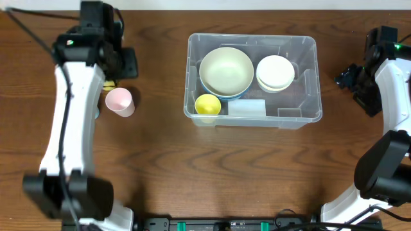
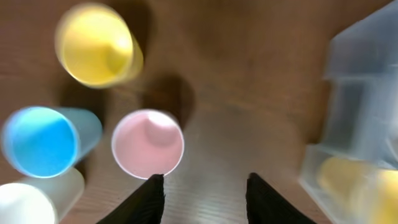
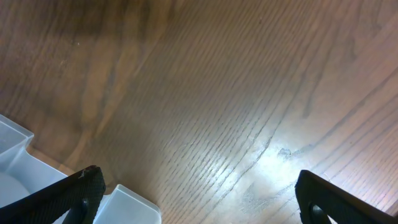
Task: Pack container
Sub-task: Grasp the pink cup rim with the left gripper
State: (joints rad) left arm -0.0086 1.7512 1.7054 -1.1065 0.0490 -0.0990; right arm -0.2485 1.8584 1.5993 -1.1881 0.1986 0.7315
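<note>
Your left hand (image 2: 205, 200) hangs over the tabletop (image 2: 249, 74), fingers parted with nothing between them. Just ahead of its left finger sits a pink cup (image 2: 147, 143), and a blue cup (image 2: 40, 142), a white cup (image 2: 25, 202) and a yellow cup (image 2: 96, 45) cluster beside it. Your right hand (image 3: 199, 199) is spread wide over the wood, gripping nothing. The container (image 1: 252, 37) sits mid-tabletop between the arms. It holds a large cream bowl (image 1: 226, 70), stacked white bowls (image 1: 275, 72) and a second yellow cup (image 1: 207, 104).
</note>
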